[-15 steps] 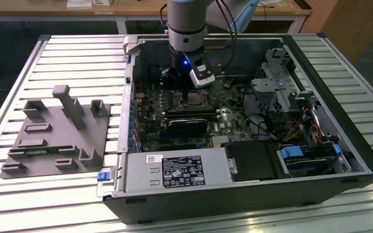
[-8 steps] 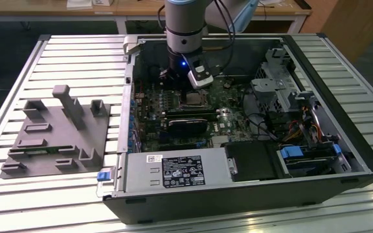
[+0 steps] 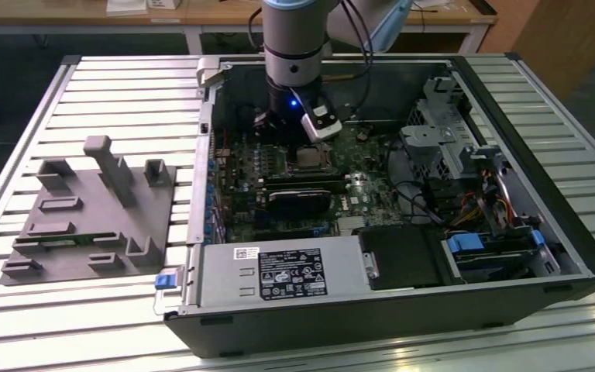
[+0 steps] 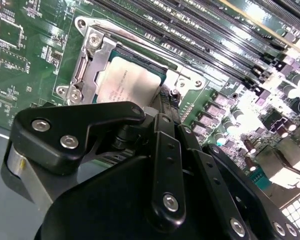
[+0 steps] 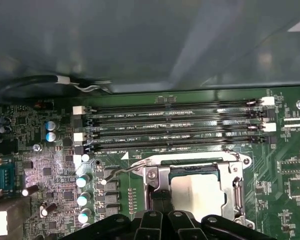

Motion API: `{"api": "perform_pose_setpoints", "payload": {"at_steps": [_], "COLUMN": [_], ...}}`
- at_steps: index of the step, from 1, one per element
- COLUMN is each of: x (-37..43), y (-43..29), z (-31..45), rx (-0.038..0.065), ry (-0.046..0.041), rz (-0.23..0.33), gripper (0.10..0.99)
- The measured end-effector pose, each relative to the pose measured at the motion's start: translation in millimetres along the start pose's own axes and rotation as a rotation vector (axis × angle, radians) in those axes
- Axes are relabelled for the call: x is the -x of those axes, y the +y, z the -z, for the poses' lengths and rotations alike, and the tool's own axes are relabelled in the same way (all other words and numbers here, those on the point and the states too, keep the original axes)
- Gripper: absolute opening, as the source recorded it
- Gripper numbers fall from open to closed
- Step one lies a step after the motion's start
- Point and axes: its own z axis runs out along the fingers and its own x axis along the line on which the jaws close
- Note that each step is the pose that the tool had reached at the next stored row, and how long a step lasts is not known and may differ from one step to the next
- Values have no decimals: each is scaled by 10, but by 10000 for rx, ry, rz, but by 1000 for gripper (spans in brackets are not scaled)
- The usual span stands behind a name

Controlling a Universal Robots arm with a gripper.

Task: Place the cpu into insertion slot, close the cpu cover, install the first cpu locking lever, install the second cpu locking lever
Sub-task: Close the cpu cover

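- A single robot arm is reaching down into an open computer case (image 3: pixel 545 232) lying on a slatted bench (image 3: pixel 122 85). Its gripper (image 3: pixel 297 143) is hanging low over the middle of the green motherboard (image 5: pixel 285 170).
- In the first wrist view, the cpu (image 5: pixel 196 192) is sitting flat in the insertion slot (image 5: pixel 192 171). Its pale metal top is showing through the window of the cpu cover (image 5: pixel 236 187), which is lying down over it.
- The gripper is looking clenched, its fingertips drawn together with nothing visible between them, right at the cover's side rail. Whether it is pressing on the rail cannot be told.
- The chip is lying just beside the fingertips on one side. On the other side, a thin wire locking lever (image 5: pixel 121 171) is angling out from the socket corner nearest the memory slots (image 5: pixel 175 125), so the claw is standing between the two.
- A grey parts fixture (image 3: pixel 91 225) is resting on the bench, well apart, off the case's side toward the exterior view's left.
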Motion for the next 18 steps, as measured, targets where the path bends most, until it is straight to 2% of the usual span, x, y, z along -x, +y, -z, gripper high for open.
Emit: {"api": "perform_pose_setpoints", "payload": {"at_steps": [18], "x": [-3], "y": [-1], "z": [-20], "rx": [0], "ry": [3], "rz": [38], "gripper": [106]}}
